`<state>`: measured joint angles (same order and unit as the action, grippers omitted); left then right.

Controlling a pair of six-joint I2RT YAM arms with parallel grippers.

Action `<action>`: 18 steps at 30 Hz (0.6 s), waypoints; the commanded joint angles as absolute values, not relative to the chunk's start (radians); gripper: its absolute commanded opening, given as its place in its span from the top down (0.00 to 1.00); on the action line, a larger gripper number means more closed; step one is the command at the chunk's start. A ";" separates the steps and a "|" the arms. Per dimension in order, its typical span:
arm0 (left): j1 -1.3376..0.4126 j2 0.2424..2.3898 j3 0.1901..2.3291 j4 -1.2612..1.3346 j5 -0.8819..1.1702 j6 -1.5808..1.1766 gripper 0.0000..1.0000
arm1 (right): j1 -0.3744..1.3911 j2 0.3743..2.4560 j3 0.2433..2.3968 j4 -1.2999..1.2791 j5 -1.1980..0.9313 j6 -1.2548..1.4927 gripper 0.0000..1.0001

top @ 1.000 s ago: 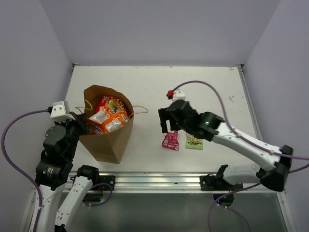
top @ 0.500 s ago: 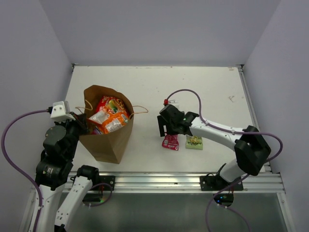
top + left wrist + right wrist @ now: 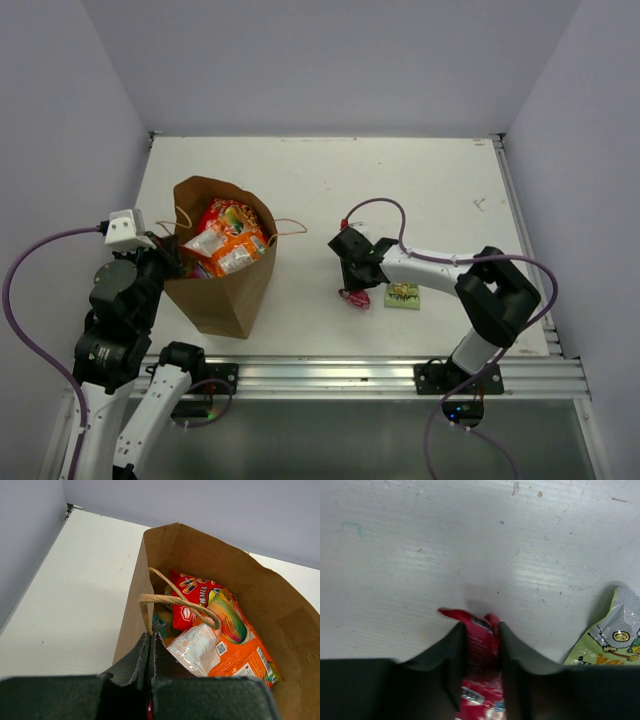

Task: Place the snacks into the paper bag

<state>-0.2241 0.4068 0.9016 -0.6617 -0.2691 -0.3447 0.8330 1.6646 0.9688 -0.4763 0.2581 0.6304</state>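
The right gripper (image 3: 482, 630) is clamped on the red packet (image 3: 481, 647), low over the middle of the surface (image 3: 300, 180). The packet's long axis runs along the fingers, with its crumpled end poking past their tips. The green packet (image 3: 403, 295) lies flat just beside it. The bag (image 3: 225, 295) stands upright at left, mouth up, holding snacks (image 3: 220, 645). The left gripper (image 3: 151, 647) pinches its near rim.

one paper bag (image 3: 215, 295), one red packet (image 3: 351, 299), one green packet (image 3: 402, 294)
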 commanded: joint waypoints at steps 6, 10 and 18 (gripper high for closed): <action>-0.232 0.396 0.917 -0.629 -0.265 -0.328 1.00 | 0.833 1.595 1.000 -0.546 0.287 0.635 1.00; -0.232 0.397 0.922 -0.630 -0.265 -0.327 1.00 | 0.859 1.494 1.167 -0.702 0.380 0.595 1.00; -0.233 0.393 0.916 -0.624 -0.262 -0.328 1.00 | 0.928 1.422 1.774 -0.787 0.387 0.431 1.00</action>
